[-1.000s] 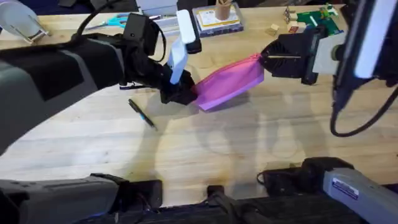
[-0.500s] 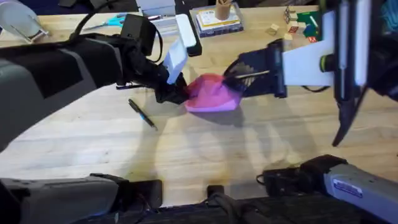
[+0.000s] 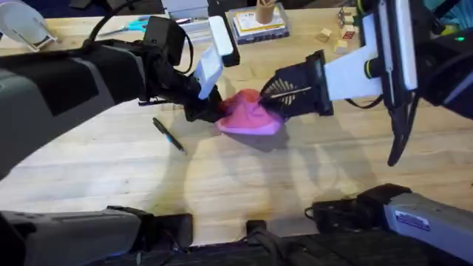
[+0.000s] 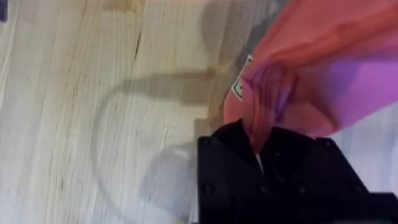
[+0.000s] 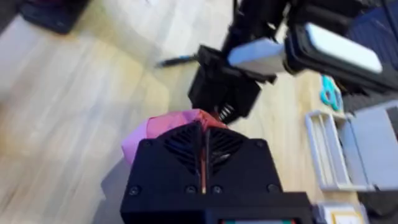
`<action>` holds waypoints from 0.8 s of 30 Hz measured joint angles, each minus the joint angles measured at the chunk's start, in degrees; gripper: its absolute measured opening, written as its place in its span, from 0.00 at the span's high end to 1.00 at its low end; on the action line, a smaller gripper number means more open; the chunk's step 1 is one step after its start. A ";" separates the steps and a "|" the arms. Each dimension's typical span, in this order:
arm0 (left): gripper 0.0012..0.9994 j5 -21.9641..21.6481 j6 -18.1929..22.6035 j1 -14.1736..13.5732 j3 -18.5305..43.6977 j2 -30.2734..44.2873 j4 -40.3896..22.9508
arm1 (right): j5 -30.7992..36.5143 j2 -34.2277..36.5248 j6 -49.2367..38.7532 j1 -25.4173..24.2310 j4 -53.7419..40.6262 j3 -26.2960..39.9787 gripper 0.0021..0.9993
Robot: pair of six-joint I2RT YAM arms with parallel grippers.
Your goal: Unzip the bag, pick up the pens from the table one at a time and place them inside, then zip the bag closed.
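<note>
The pink bag (image 3: 250, 118) lies crumpled short near the middle of the table (image 3: 244, 185), held between both arms. My left gripper (image 3: 210, 111) is shut on its left end; in the left wrist view, a fold of the bag (image 4: 323, 74) is pinched in the left gripper (image 4: 260, 144). My right gripper (image 3: 267, 99) is shut on the bag's right end, close to the left one. From the right wrist, the bag (image 5: 163, 127) bulges just beyond the right gripper (image 5: 202, 135), with the left gripper (image 5: 222, 94) behind it. One dark pen (image 3: 168, 135) lies left of the bag.
Along the far edge are blue-handled scissors (image 3: 137, 24), a stack of books with a cup (image 3: 260, 22), small wooden blocks (image 3: 332, 33) and a white object (image 3: 22, 28) at the far left. Bare wood stretches in front of the bag.
My right gripper has moved left toward the left gripper, and the bag has gone from stretched long to bunched short. The left gripper and the pen have stayed in place.
</note>
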 joint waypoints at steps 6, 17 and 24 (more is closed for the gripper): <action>0.90 1.98 -0.02 -0.07 0.00 0.00 -0.04 | 3.67 -2.50 1.90 -7.11 0.11 0.00 0.97; 0.90 6.46 -0.02 -1.33 0.17 0.00 0.39 | 5.47 -4.47 3.84 -13.48 0.44 0.02 0.00; 0.90 6.44 -0.02 -1.34 0.17 0.00 0.36 | 6.45 -4.47 3.87 -13.48 0.39 0.02 0.00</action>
